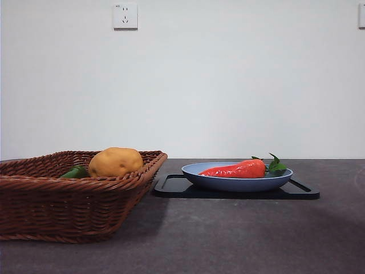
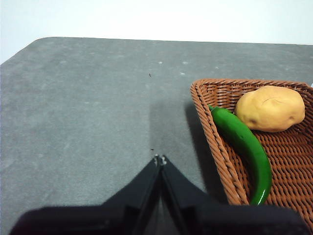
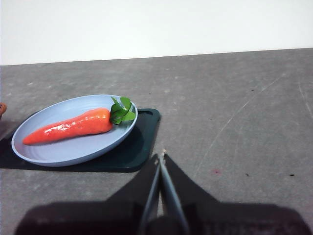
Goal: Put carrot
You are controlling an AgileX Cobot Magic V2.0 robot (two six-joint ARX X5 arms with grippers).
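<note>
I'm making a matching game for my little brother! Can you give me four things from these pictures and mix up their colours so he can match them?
Things:
1. carrot
2. potato
3. plate
4. basket

Colours:
A. brown
B. light blue
C. red-orange
D. yellow-brown

Right pairs: 1-C, 2-D, 3-B, 4-A
</note>
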